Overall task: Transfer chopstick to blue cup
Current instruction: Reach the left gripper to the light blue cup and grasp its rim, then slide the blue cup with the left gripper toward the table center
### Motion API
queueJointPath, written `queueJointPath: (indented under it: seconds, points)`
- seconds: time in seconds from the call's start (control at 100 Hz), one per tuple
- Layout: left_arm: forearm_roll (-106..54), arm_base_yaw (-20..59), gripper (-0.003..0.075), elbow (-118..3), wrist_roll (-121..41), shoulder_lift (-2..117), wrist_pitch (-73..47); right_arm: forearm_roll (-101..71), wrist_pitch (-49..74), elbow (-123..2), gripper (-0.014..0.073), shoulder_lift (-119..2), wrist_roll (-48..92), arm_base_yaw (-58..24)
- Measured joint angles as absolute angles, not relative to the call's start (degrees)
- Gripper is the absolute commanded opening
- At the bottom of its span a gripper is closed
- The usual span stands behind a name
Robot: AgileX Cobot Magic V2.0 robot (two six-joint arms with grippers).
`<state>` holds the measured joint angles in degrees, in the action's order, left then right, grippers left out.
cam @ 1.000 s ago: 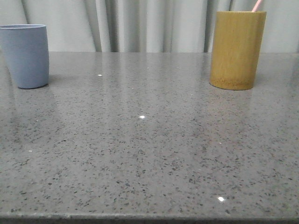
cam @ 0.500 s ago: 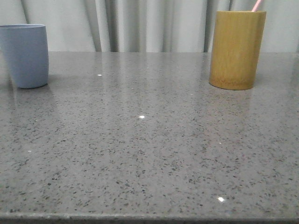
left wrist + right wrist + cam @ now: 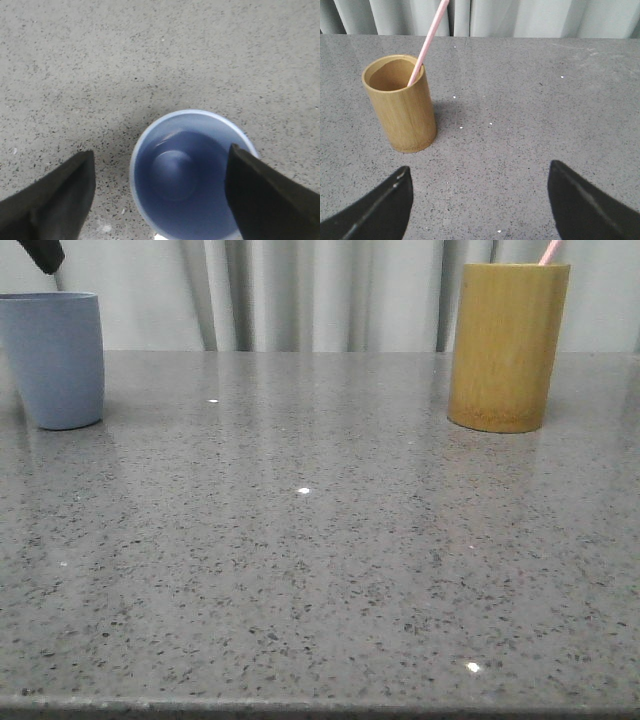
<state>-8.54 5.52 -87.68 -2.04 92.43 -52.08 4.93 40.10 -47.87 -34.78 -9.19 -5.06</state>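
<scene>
The blue cup [image 3: 55,358] stands upright at the far left of the table. In the left wrist view it [image 3: 190,172] is seen from above and looks empty. My left gripper [image 3: 160,172] is open and hovers right above the cup; one black fingertip [image 3: 43,253] shows over its rim in the front view. A pale pink chopstick [image 3: 550,251] sticks out of the yellow-brown bamboo cup [image 3: 507,345] at the far right; it also leans out of that cup in the right wrist view [image 3: 429,40]. My right gripper [image 3: 480,192] is open and empty, above bare table short of the bamboo cup [image 3: 402,105].
The grey speckled table [image 3: 320,540] stretches between the two cups. A pale curtain [image 3: 300,290] hangs behind the table's far edge. The table's front edge runs along the bottom of the front view.
A black fingertip of my left gripper has come into the front view above the blue cup. The cups and the chopstick have not moved.
</scene>
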Motion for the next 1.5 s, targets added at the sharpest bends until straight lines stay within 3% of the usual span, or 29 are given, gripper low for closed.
queueJointPath:
  seconds: [0.22,0.34,0.5,0.68,1.01,1.5]
  points:
    - [-7.6,5.5,0.0508,-87.7,-1.4,95.4,-52.3,4.9,40.1,-47.9,0.0562,-34.8,-9.2,-5.1]
    - [-7.6,5.5,0.0449,-87.7,-1.3,97.0,-52.5,4.9,40.1,-47.9,0.0562,-34.8,-9.2,-5.1]
    - [-7.6,5.5,0.0285,-87.7,-1.3,98.5,-52.7,4.9,40.1,-47.9,0.0562,-34.8,-9.2,-5.1]
    - [-7.6,5.5,-0.0022,-87.7,-1.3,98.9,-52.7,4.9,40.1,-47.9,0.0562,-34.8,-9.2,-5.1]
    - [-8.2,6.3,-0.0019,-92.4,-1.2,98.9,-58.2,4.9,40.1,-47.9,0.0562,-34.8,-9.2,-5.1]
    - [-8.6,21.1,-0.0019,-104.7,-1.4,103.0,-64.6,4.9,40.1,-47.9,0.0562,-34.8,-9.2,-5.1]
